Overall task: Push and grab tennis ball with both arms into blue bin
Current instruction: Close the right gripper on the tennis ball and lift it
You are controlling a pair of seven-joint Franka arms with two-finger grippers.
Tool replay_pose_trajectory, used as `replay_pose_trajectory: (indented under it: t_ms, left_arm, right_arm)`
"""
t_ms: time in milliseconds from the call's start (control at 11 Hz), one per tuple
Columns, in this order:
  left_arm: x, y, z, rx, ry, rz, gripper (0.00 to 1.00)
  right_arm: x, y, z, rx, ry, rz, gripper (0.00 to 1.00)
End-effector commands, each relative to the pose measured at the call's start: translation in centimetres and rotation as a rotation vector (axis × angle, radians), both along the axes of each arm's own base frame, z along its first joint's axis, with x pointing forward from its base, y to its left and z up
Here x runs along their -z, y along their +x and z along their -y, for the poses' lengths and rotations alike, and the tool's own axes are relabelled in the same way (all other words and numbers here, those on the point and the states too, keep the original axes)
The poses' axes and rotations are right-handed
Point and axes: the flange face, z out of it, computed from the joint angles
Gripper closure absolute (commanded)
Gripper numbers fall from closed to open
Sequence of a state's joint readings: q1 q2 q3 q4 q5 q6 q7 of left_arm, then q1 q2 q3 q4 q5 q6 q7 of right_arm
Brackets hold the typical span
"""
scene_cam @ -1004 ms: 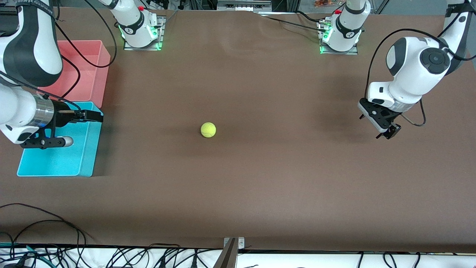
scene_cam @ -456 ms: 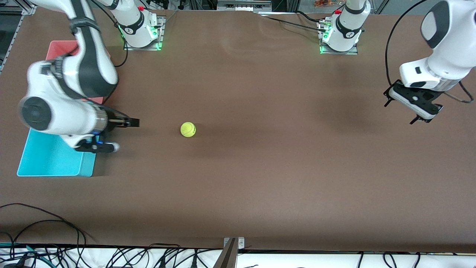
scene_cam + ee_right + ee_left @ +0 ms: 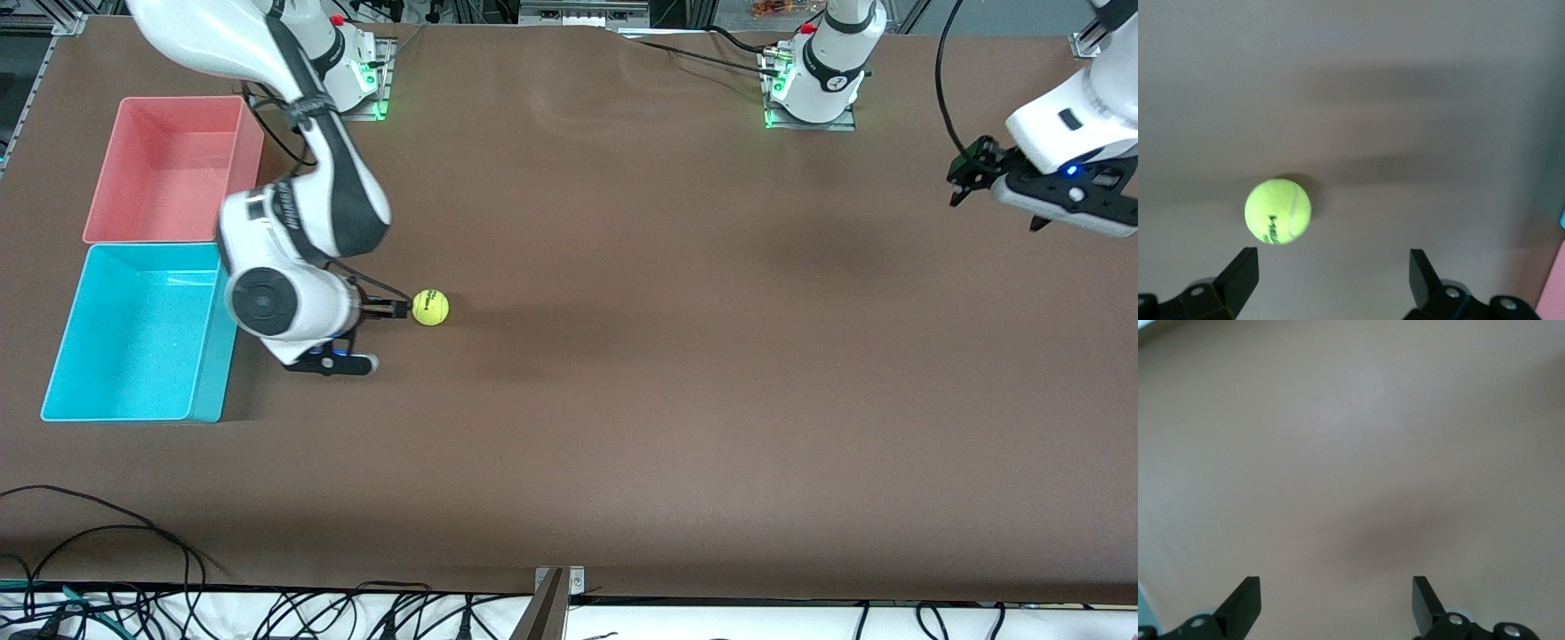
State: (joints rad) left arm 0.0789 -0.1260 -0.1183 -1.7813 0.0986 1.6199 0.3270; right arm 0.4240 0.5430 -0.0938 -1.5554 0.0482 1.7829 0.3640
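Although the tennis ball point(image 3: 430, 307) lies on the table below our right gripper point(image 3: 391, 308), whose fingers stand wide and hold nothing, it is not yet in the blue bin point(image 3: 62, 364). Our left gripper point(image 3: 965, 173), also wide, moves high over the table's left-arm end.

Front view: high camera facing both arm bases, covering the whole brown surface point(image 3: 676, 373). Wrist views: close, looking down past each gripper's fingertips. The right wrist and front views share the tennis ball point(image 3: 1278, 211).
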Motion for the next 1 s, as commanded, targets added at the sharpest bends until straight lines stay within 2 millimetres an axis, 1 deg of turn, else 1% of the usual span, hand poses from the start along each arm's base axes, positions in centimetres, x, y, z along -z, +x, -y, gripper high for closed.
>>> replay_pose_trajectory:
  t_ms: [0,91,183,274,365,548,639,730,821,913]
  left_arm:
    - [-4.3,-0.9,0.3,-0.16,0.036,-0.029,0.0]
    - [-5.1,-0.8,0.7,-0.242,0.019,-0.003,0.0]
    - [-5.8,-0.2,1.5,-0.324,-0.033,0.012,0.0]
    - [-6.0,0.2,1.3,-0.372,-0.08,0.009,0.0]
    - [-6.0,0.3,1.2,-0.375,-0.081,0.008,0.0]
    - [-5.7,0.4,1.8,-0.363,-0.077,0.002,0.0]
    - [-4.8,1.0,1.9,-0.362,-0.072,-0.014,0.0]
    - [-4.6,1.2,2.0,-0.362,-0.071,-0.019,0.0]
    - [-4.6,1.1,2.3,-0.356,-0.071,-0.019,0.0]
    - [-4.6,1.1,2.9,-0.345,-0.072,-0.019,0.0]
  right_arm:
    - [2.6,-0.7,-2.9,-0.035,-0.066,0.009,0.0]
    - [3.5,-1.1,-3.1,-0.049,-0.076,-0.016,0.0]
    - [4.4,-1.9,-3.6,-0.069,-0.096,-0.046,0.0]
    - [4.8,-2.2,-3.4,-0.085,-0.127,-0.07,0.0]
    - [5.2,-2.5,-3.5,-0.084,-0.136,-0.079,0.0]
    - [7.0,-3.2,-5.7,-0.107,-0.128,-0.061,0.0]
    - [7.0,-2.8,-6.0,-0.078,-0.117,-0.036,0.0]
    - [6.8,-2.6,-6.5,-0.048,-0.091,-0.017,0.0]
    - [7.0,-2.5,-7.1,-0.049,-0.071,0.009,0.0]
    - [9.1,-2.8,-7.7,-0.069,-0.084,0.008,0.0]
